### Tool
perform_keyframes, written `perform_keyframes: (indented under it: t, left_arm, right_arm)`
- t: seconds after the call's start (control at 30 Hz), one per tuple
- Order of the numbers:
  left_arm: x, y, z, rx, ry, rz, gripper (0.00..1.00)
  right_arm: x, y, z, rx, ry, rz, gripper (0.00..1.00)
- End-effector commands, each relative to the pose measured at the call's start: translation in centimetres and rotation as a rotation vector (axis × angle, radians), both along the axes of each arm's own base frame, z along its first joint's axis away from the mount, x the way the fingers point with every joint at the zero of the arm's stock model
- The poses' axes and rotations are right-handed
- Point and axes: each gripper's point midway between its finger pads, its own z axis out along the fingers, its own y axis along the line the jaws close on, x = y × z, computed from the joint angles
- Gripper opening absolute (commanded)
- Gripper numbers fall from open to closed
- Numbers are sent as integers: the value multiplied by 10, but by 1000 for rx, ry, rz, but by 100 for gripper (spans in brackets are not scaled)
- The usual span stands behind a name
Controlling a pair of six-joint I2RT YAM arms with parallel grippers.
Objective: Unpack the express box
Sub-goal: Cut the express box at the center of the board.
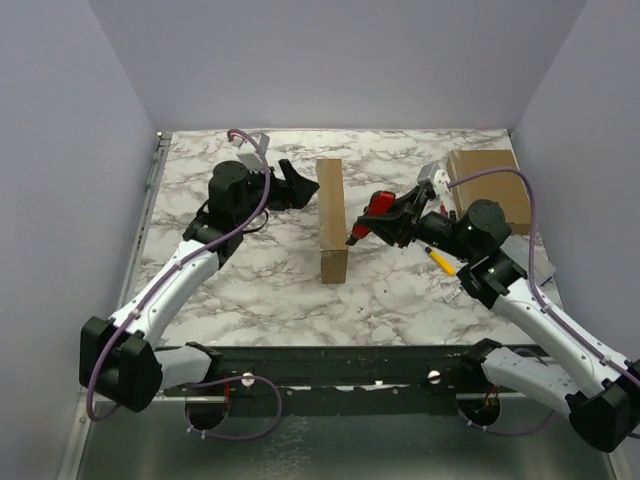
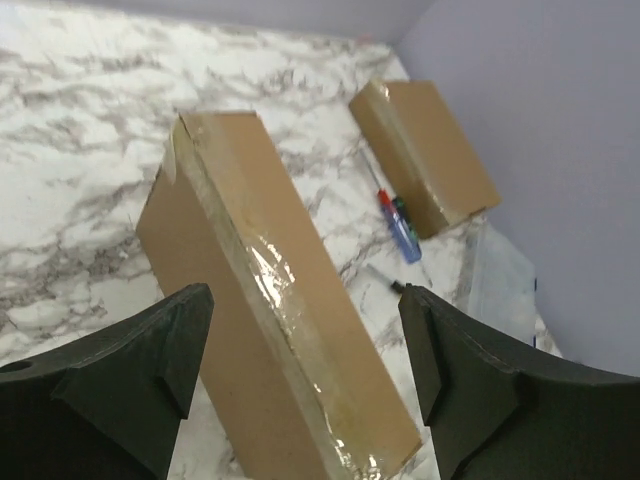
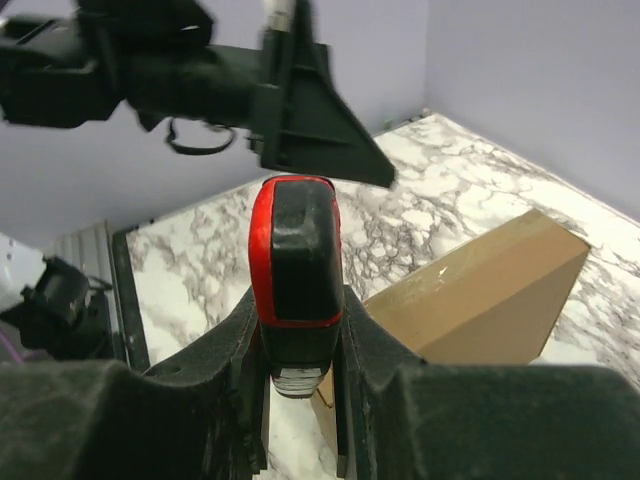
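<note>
The express box [image 1: 331,220] is a long, narrow cardboard carton standing on its edge mid-table, with clear tape along its top seam [image 2: 280,300]. My left gripper [image 1: 300,185] hovers just left of the box's far half, open, and its jaws [image 2: 305,330] frame the box without touching it. My right gripper [image 1: 385,220] is to the right of the box and is shut on a red-and-black box cutter [image 3: 296,270], which points toward the box [image 3: 480,295]. The left gripper [image 3: 300,120] shows above the cutter in the right wrist view.
A second, flatter cardboard box [image 1: 490,185] lies at the back right corner. A small screwdriver [image 2: 398,225] with a red and blue handle lies beside it, next to a clear plastic bag [image 2: 500,280]. A yellow-handled tool [image 1: 440,262] lies under the right arm.
</note>
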Motion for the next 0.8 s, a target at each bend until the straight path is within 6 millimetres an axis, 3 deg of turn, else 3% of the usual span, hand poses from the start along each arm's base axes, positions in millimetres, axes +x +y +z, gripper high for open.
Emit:
perform_keyframes:
  t: [0.0, 0.27, 0.43, 0.77]
  left_arm:
    - [-2, -28, -35, 45, 32, -194, 81]
    - [-10, -30, -74, 38, 79, -273, 80]
    - [-17, -37, -94, 28, 154, -334, 74]
    - [-17, -42, -111, 15, 229, -351, 68]
  right_arm:
    - [-14, 23, 1, -152, -215, 123, 1]
    - [-16, 52, -24, -291, -280, 209, 1]
    - [-14, 63, -34, -335, -292, 238, 1]
    - [-19, 67, -36, -347, -314, 249, 1]
